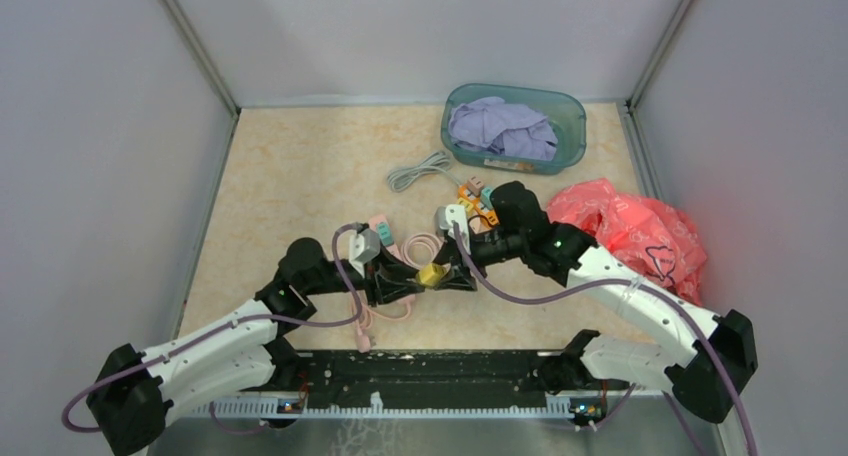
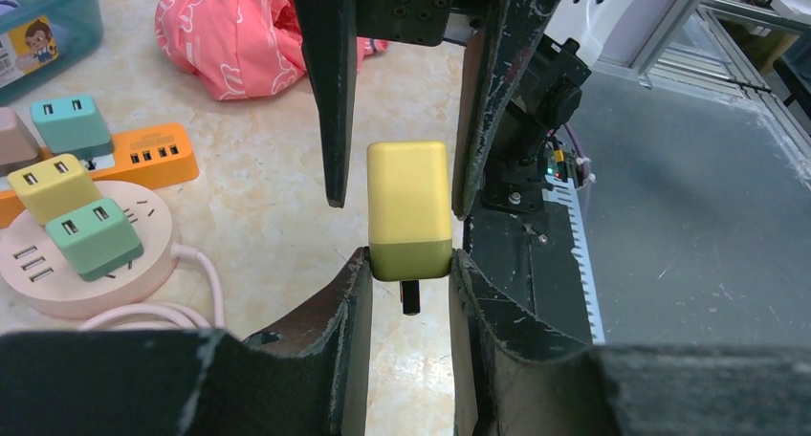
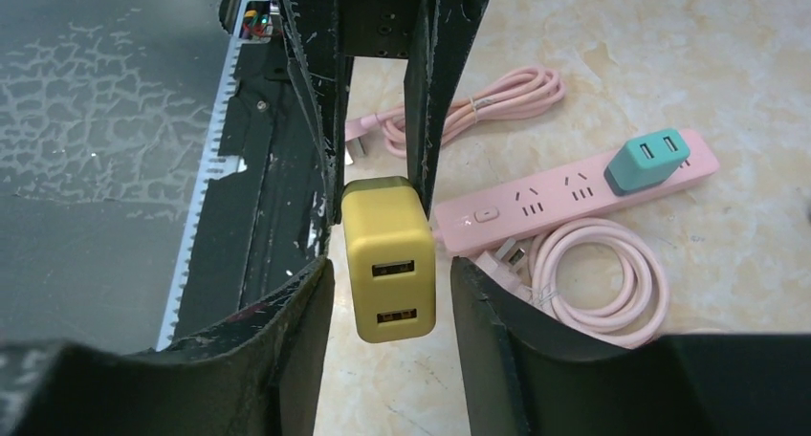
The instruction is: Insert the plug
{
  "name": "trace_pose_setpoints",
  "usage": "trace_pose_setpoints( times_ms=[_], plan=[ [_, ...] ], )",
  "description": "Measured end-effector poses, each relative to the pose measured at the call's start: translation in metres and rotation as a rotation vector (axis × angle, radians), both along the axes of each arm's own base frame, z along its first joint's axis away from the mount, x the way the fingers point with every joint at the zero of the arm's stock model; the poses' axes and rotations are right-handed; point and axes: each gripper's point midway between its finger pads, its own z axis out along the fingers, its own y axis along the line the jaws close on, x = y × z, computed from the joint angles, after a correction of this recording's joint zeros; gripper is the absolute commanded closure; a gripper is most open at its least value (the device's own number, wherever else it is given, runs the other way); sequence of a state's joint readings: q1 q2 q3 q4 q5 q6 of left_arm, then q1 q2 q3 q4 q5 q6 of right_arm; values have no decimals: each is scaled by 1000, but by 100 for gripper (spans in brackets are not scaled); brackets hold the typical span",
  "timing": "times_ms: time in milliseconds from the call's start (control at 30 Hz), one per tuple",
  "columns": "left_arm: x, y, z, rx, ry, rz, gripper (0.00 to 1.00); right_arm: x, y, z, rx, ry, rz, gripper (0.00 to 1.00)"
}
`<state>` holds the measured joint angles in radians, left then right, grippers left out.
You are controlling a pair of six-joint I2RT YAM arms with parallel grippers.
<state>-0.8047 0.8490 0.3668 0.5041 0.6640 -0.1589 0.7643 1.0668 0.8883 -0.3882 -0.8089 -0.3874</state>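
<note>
Both arms meet over the front centre of the table (image 1: 300, 176). The plug (image 2: 409, 197) is a yellow block with a darker olive end, and it is held off the surface between the two grippers.

**Left gripper** (image 2: 408, 264): it pinches the plug by its olive end, with one finger pressed flat on each opposite side. A dark prong (image 2: 409, 297) projects from that end between the fingers.

**Right gripper** (image 3: 390, 273): its jaws are parted and straddle the other end of the plug, whose two USB ports face the right wrist camera. That view shows a narrow gap on each side between finger and plug. In the left wrist view one finger appears to touch the plug while the other stands apart from it.

**Top view:** the grippers sit nose to nose with the plug between them.

**Surroundings**
- A pink strip (image 3: 574, 192) lies flat on the table beyond the plug, with a teal adapter (image 3: 650, 159) seated at one end.
- A pink cord (image 3: 593, 283) is coiled just beside the strip.
- A round hub (image 2: 38, 278) carries a green adapter (image 2: 91, 235) and a yellow adapter (image 2: 53, 183).
- An orange strip (image 2: 153, 154) lies behind the hub.
- A red bag (image 1: 630, 231) sits at the right.
- A bin (image 1: 570, 126) holding purple cloth (image 1: 500, 126) stands at the far edge.
- A grey cable (image 1: 420, 171) lies near the bin.
</note>
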Motion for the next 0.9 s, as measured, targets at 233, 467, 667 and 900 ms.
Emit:
trace_pose_setpoints(
  times_ms=[233, 467, 667, 900],
  plan=[
    [-2, 0, -3, 15, 13, -11, 92, -4, 1, 0, 1, 14, 29, 90],
    [0, 1, -5, 26, 28, 5, 61, -3, 3, -1, -12, 38, 36, 100],
    [14, 6, 0, 13, 33, 105, 40, 5, 6, -4, -29, 72, -14, 100],
    [41, 24, 1, -19, 108, 331, 24, 29, 7, -5, -85, 123, -198, 100]
  ],
)
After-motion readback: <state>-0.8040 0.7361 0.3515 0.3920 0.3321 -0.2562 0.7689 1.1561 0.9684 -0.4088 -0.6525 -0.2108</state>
